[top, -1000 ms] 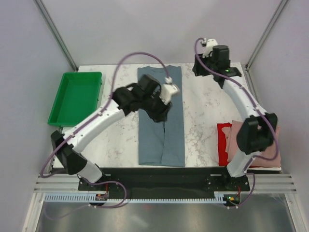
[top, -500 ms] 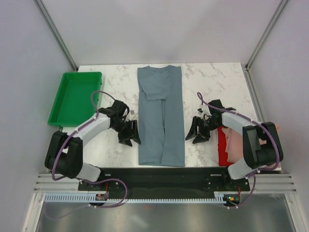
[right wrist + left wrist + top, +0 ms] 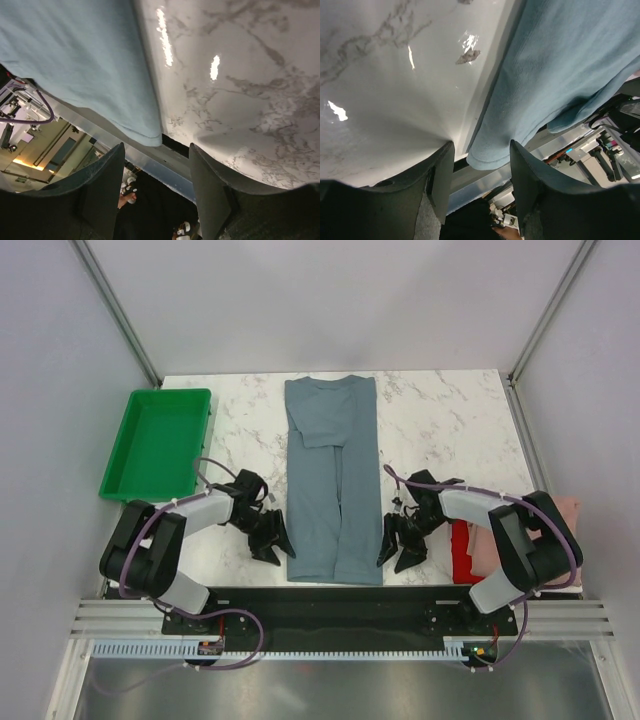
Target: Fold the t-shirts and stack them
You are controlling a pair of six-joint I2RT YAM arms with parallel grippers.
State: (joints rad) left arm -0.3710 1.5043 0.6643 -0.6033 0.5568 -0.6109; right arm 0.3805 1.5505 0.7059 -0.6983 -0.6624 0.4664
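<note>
**Desk:** Where is the blue shirt (image 3: 333,480)?

**Me:** Down the centre of the top view, collar at the upper end. Its sides are already turned in, so it lies as a long strip. The hem reaches the lower edge of the table (image 3: 450,430) — that is why I have both arms low there.

**Desk:** And the claws?

**Me:** The left claw (image 3: 272,543) is at the hem's lower-left corner and the right claw (image 3: 400,548) at its lower-right. Both stand wide and hold nothing. In the left wrist view the corner lies just between my fingers (image 3: 442,180). In the right wrist view the corner sits just above the gap, not yet inside it.

**Desk:** Why the corners?

**Me:** I judge the next fold runs from hem up to collar — a pinch at each corner should lift the edge evenly, so the strip doesn't skew.

**Desk:** The other two?

**Me:** The red shirt (image 3: 462,540) and pink shirt (image 3: 565,512) are at the lower right. Pink looks to be over red, though my right arm half hides them. The tray (image 3: 155,440) sits at the upper left, well apart.
</note>
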